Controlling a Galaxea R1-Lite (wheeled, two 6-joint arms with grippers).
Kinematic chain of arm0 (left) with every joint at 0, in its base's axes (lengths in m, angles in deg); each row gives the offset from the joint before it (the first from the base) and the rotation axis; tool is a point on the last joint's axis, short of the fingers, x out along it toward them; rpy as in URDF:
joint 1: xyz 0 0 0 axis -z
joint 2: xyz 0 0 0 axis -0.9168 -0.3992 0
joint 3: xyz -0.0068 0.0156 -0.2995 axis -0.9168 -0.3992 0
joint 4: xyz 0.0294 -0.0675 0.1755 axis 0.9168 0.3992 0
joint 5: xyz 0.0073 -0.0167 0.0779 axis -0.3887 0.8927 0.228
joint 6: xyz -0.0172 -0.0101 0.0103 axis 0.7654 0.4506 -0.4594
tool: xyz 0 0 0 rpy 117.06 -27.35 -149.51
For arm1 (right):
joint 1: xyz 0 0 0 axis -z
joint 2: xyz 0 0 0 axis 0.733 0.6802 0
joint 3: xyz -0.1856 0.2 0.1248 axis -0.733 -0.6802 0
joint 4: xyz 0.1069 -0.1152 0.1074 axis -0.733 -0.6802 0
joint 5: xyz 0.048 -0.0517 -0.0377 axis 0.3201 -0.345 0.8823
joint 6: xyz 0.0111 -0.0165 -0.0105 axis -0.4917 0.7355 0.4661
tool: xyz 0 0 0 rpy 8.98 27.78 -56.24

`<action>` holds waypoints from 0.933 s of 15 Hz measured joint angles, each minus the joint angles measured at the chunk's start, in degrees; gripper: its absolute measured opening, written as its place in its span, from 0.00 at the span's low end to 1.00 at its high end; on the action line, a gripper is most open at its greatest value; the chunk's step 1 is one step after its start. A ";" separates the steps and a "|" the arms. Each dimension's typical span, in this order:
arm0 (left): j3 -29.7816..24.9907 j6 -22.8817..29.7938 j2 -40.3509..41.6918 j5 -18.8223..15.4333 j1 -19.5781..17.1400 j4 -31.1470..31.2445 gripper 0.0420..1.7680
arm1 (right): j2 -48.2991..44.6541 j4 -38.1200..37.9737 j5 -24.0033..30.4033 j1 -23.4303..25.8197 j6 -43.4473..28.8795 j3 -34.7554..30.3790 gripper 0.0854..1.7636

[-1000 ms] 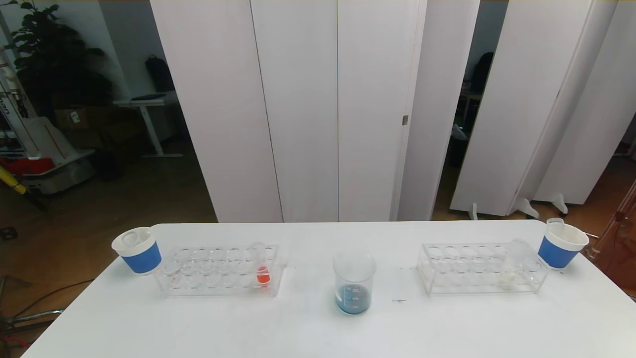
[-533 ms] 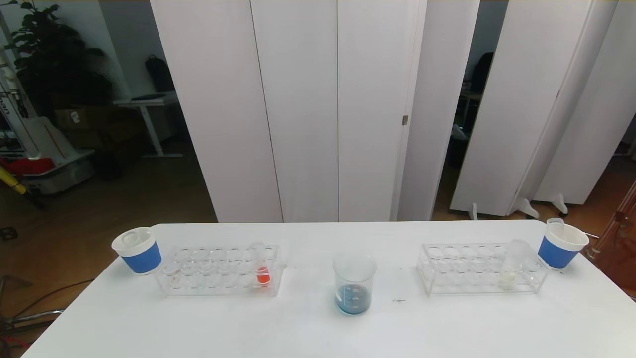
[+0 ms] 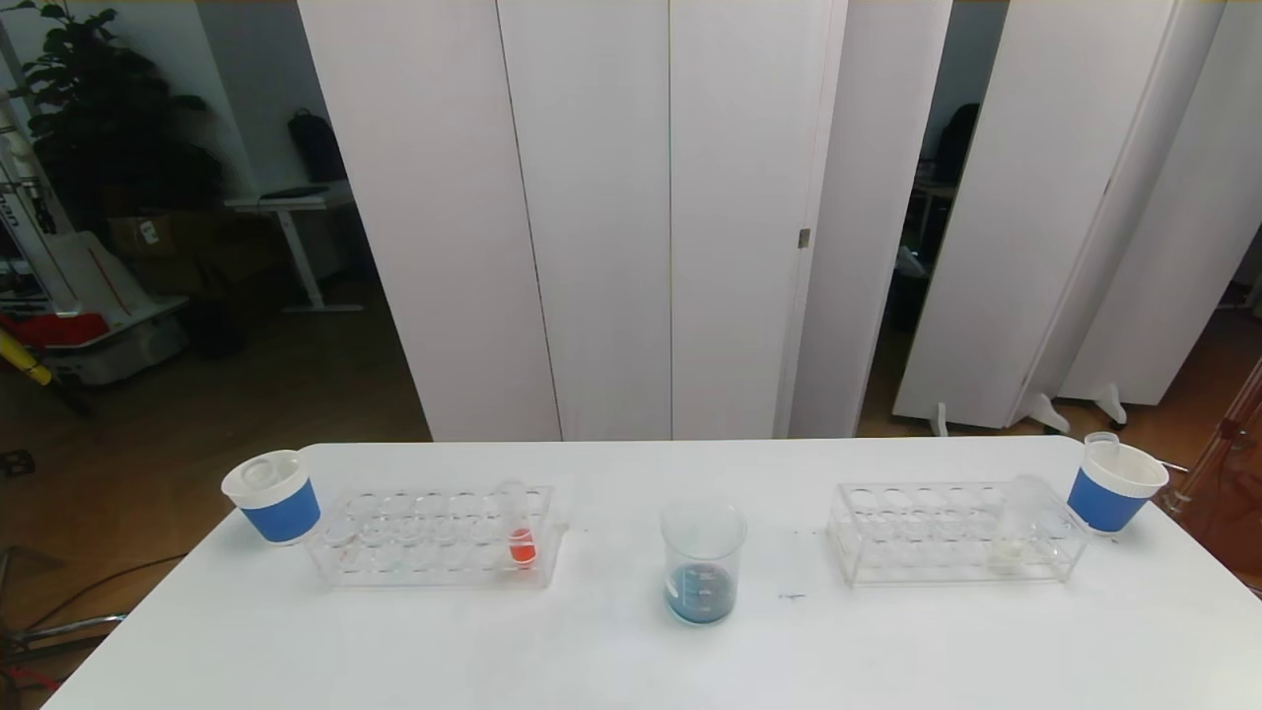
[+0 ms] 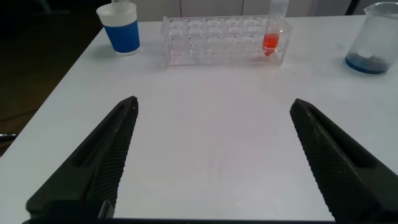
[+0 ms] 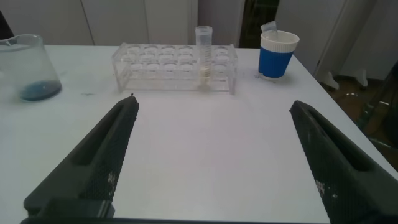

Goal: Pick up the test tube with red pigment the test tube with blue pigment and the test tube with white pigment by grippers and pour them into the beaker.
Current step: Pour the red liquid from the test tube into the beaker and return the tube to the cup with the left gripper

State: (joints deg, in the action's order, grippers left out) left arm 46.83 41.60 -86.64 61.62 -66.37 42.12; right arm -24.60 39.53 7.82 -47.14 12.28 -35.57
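Note:
The beaker [image 3: 702,562] stands mid-table with a little blue liquid in its bottom. The test tube with red pigment [image 3: 521,537] is upright in the left clear rack [image 3: 394,537]. Upright in the right clear rack [image 3: 917,532] is the test tube with white pigment [image 3: 1014,537]. No test tube with blue pigment is in view. Neither arm shows in the head view. My left gripper [image 4: 212,102] hangs open over bare table, short of the red tube [image 4: 270,40]. The right gripper [image 5: 212,102] is open too, short of the white tube [image 5: 204,53].
A blue-sleeved paper cup [image 3: 274,496] sits at the table's left back corner and another [image 3: 1114,483], with a clear tube sticking out, at the right back corner. White folding screens stand behind the table [image 3: 631,661].

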 joint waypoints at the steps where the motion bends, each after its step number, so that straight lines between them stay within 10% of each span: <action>1: -0.09 0.20 0.01 0.44 0.00 -0.20 0.99 | 0.00 -0.02 -0.02 0.00 0.00 0.00 0.99; 14: -3.85 0.17 0.01 0.22 0.00 -9.39 0.99 | 0.00 0.00 0.00 0.00 0.00 0.00 0.99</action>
State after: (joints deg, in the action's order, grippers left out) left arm 42.98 41.77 -86.63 61.84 -66.37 32.73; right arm -24.60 39.53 7.82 -47.14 12.28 -35.57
